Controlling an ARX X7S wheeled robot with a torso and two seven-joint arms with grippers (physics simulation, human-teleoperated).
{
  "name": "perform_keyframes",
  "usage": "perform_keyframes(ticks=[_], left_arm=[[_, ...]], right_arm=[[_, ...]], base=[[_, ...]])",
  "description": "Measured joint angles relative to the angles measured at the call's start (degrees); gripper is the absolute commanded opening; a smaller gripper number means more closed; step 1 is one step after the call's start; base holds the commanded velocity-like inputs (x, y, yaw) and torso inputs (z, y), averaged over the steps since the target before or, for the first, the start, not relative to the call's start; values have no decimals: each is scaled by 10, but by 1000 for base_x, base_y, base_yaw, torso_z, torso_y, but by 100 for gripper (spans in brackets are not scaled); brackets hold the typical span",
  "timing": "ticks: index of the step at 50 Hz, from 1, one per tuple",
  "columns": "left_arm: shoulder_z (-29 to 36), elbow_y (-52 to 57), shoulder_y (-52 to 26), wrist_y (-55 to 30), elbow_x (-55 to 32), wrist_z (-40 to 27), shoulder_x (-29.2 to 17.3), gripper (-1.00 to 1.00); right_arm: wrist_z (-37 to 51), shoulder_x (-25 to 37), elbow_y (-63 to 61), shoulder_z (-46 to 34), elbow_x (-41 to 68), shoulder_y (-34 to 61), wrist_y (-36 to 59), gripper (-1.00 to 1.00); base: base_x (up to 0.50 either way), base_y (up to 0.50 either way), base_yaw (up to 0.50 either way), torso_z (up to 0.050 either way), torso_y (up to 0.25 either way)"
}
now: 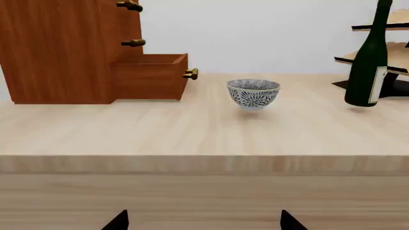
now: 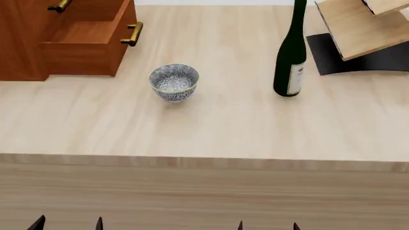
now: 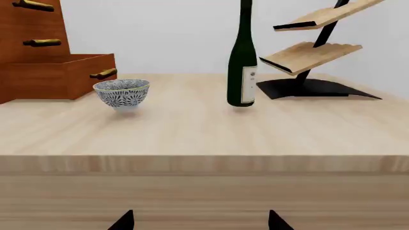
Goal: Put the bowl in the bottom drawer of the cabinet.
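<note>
The blue-and-white patterned bowl (image 2: 174, 82) (image 1: 253, 93) (image 3: 121, 92) stands upright on the pale wooden table (image 2: 204, 120), a little in front and to the right of the cabinet (image 2: 26, 43) (image 1: 61, 48). The cabinet's bottom drawer (image 2: 86, 40) (image 1: 150, 75) (image 3: 57, 74) is pulled out, its brass handle (image 2: 133, 33) facing the bowl. My left gripper (image 2: 67, 224) (image 1: 201, 221) and right gripper (image 2: 267, 225) (image 3: 200, 221) are both open and empty, low in front of the table's near edge, far from the bowl. Only their dark fingertips show.
A dark green wine bottle (image 2: 290, 52) (image 3: 243, 62) (image 1: 370, 57) stands to the right of the bowl. Behind it at the back right is a pale wooden rack on a black base (image 2: 357, 33) (image 3: 313, 55). The table's front face (image 2: 204, 196) lies between my grippers and the tabletop.
</note>
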Motion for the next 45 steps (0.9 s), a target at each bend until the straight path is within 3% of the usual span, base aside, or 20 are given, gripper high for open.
perform_keyframes(ticks=[11, 45], left_arm=[[15, 2, 3, 4, -5, -14, -14, 100], [56, 40, 4, -21, -38, -37, -49, 100]], right_arm=[[17, 12, -8, -14, 7, -3, 1, 100], [72, 46, -38, -53, 20, 5, 32, 100]], base=[[0, 0, 0, 0, 0], [0, 0, 0, 50, 0]])
